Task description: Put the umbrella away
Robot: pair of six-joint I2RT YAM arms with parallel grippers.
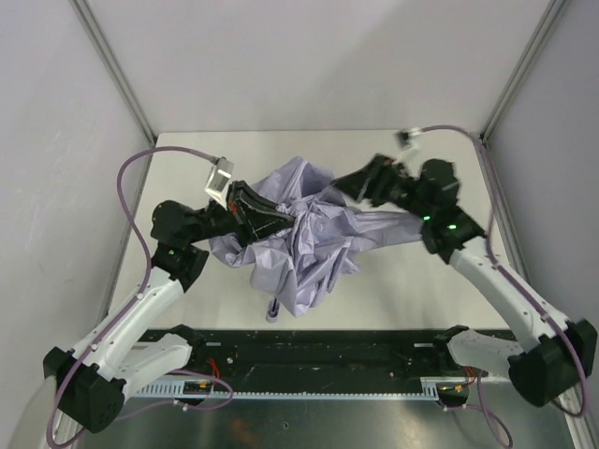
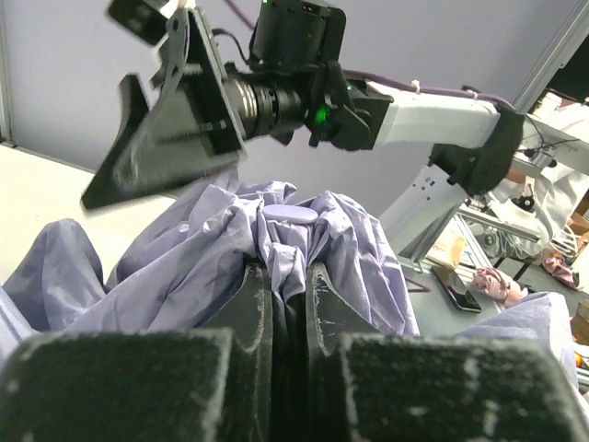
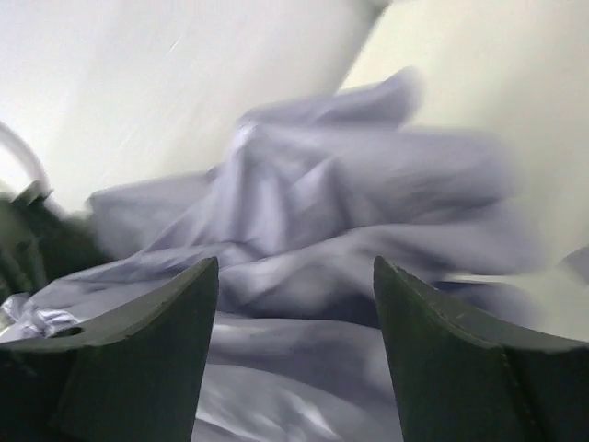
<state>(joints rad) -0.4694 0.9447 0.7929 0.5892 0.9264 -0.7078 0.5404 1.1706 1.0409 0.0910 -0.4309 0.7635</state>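
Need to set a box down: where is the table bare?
Bare: white table strip between the crumpled lavender fabric umbrella and back wall; near-right patch before the black rail. Crowded centre: left claw and right claw at it.

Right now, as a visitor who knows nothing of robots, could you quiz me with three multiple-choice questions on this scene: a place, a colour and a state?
1. Where does the umbrella lie?
A) on the table, between the two arms
B) on the floor
C) hung on the wall

2. What colour is its fabric?
A) red
B) pale lavender
C) black

3. How is the right gripper?
A) shut on the fabric
B) out of sight
C) open

Answers:
1 A, the top view shows it crumpled mid-table.
2 B, every view shows lavender cloth.
3 C, its fingers stand wide apart in the right wrist view.
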